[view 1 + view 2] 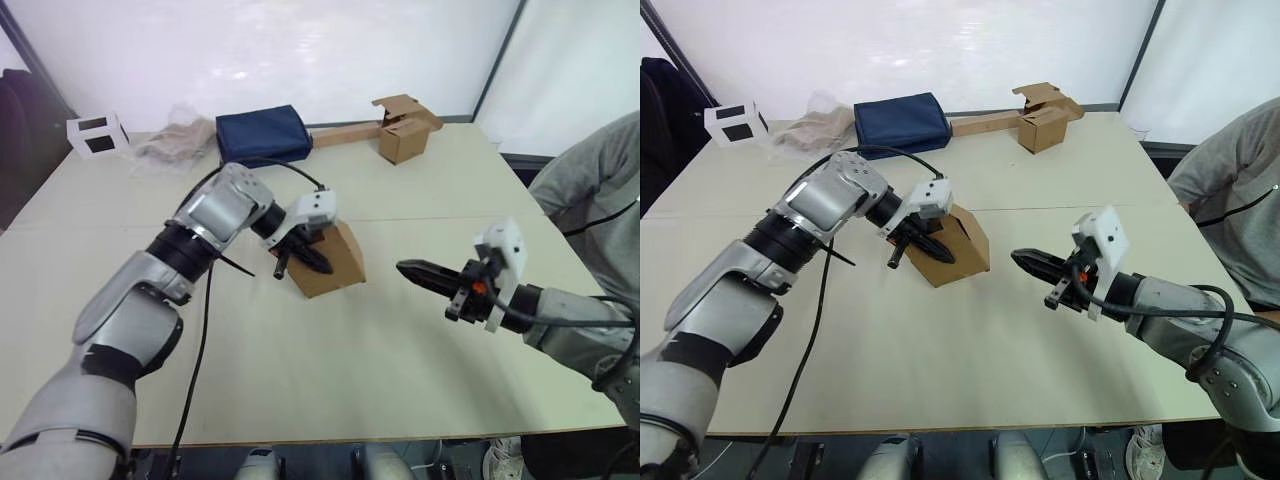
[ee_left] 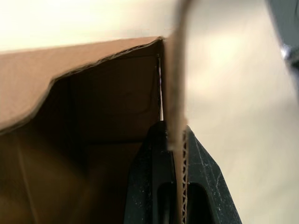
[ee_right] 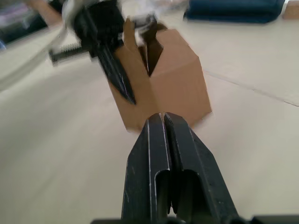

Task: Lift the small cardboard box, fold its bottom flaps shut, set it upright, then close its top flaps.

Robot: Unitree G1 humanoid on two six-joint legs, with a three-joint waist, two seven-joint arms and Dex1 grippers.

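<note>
from the head views, the small plain brown corrugated cardboard box (image 1: 330,262) sits tilted mid-table, the left gripper (image 1: 303,252) gripping its near wall, probably to steady it. the left wrist view shows those black fingers (image 2: 156,177) pinching one cardboard wall edge. in the right wrist view, the right gripper (image 3: 163,122) hovers pressed together, apart from the box, aimed at it, likely ready to push flaps.
</note>
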